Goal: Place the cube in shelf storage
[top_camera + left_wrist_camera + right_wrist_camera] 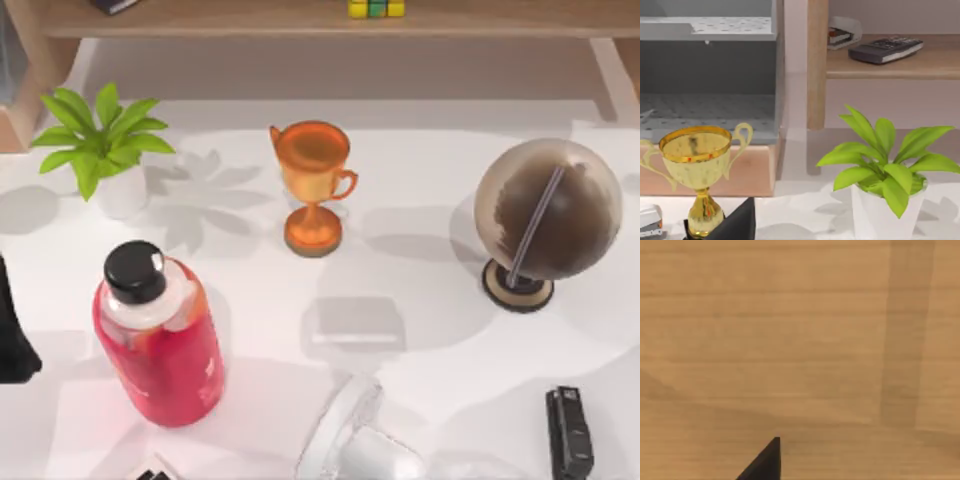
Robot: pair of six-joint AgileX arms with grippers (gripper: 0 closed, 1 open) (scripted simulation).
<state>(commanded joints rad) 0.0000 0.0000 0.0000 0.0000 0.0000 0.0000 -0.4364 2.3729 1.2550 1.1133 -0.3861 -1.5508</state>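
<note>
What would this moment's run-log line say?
cube: on shelf board, top centre | trophies: upright on table | left arm: table's left edge

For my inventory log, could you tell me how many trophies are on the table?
2: one trophy stands mid-table, between the potted plant and the globe, the other left of the plant. None seems hidden.

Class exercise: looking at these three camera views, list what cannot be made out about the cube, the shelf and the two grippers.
- Cube on the shelf storage: top view's upper edge cuts it off.
- Right gripper: right wrist view gives one dark tip against wood; fingers' state unclear.
- Left gripper: left wrist view gives a dark tip beside the trophy; fingers' state unclear.
</note>
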